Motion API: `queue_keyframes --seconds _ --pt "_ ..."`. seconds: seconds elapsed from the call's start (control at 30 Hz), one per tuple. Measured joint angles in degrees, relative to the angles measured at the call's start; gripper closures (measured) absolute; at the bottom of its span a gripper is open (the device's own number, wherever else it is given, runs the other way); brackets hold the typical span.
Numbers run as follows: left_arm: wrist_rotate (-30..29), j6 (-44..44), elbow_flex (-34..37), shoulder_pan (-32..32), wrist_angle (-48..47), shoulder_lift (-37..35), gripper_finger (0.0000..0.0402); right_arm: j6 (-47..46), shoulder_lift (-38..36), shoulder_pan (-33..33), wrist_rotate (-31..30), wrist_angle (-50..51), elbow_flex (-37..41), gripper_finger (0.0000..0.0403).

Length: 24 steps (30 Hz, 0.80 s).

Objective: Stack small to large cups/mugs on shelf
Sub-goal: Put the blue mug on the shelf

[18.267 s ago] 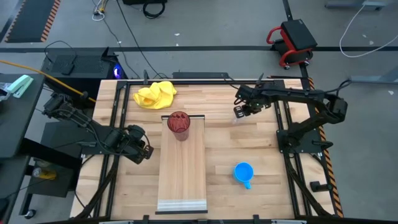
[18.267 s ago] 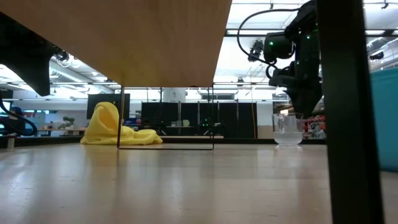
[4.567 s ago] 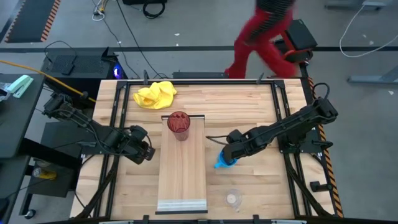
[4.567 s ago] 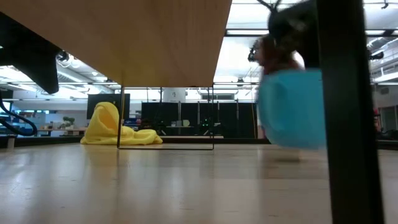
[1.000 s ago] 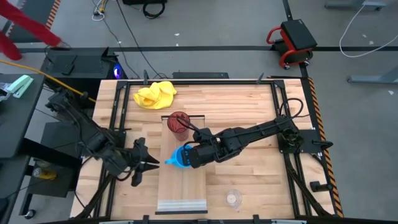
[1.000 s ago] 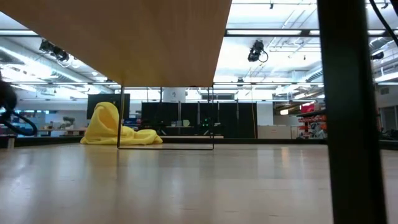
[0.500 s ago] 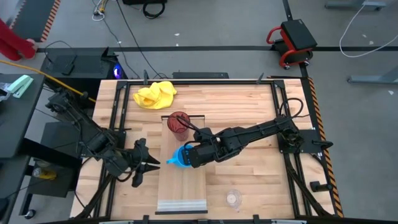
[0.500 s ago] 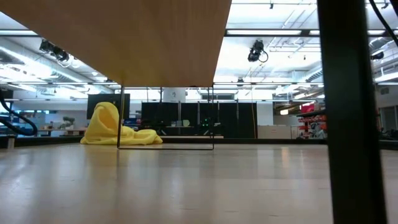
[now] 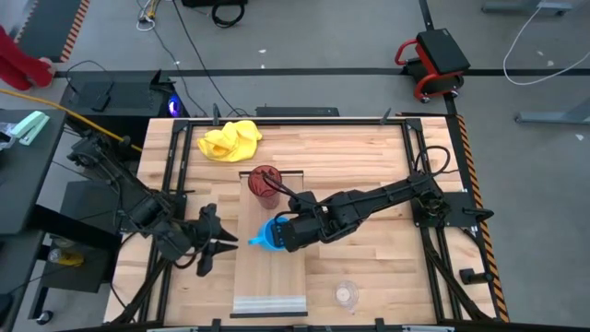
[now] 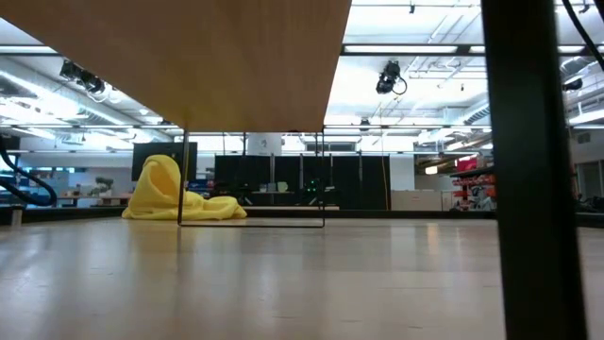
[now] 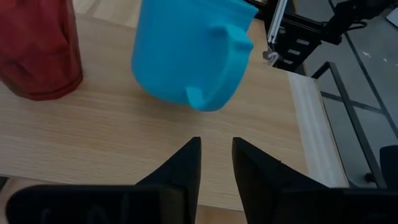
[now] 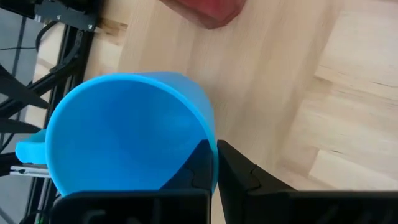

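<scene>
Right gripper point(image 9: 281, 232) clamps blue mug point(image 9: 272, 231) by its rim, tilted over shelf point(image 9: 269, 277), near red tumbler point(image 9: 264, 183). Left gripper point(image 9: 224, 243) beside shelf, slightly parted, empty. Glass cup point(image 9: 346, 294) on table point(image 9: 369, 157).

Grey concrete floor point(image 9: 304, 41) surrounds the butcher-block worktop point(image 9: 369, 161) — black cables point(image 9: 198, 41) trail across it at upper left, and a red-and-black cart point(image 9: 433, 63) stands at upper right. At table height, ceiling strip lights point(image 10: 444, 38) brighten a hall with dark partitions point(image 10: 311, 179) behind.

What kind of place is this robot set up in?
Probably a robotics lab or workshop: a butcher-block table in a metal frame, cables trailing over a grey floor, and a long open hall with ceiling lights.
</scene>
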State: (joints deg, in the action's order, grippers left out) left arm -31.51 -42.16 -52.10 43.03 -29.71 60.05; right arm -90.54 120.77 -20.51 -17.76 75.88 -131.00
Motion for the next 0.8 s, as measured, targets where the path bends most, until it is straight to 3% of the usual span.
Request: queue_keyframes --seconds 0.47,0.8 --pt "-0.07 2.12 -0.02 -0.2 4.03 0.33 0.0299 -0.64 0.33 -0.63 -0.39 2.13 0.02 0.0386" --pt "-0.09 3.9 -0.04 -1.43 6.99 6.04 0.0298 -0.4 0.39 -0.52 -0.42 1.89 0.02 0.0358"
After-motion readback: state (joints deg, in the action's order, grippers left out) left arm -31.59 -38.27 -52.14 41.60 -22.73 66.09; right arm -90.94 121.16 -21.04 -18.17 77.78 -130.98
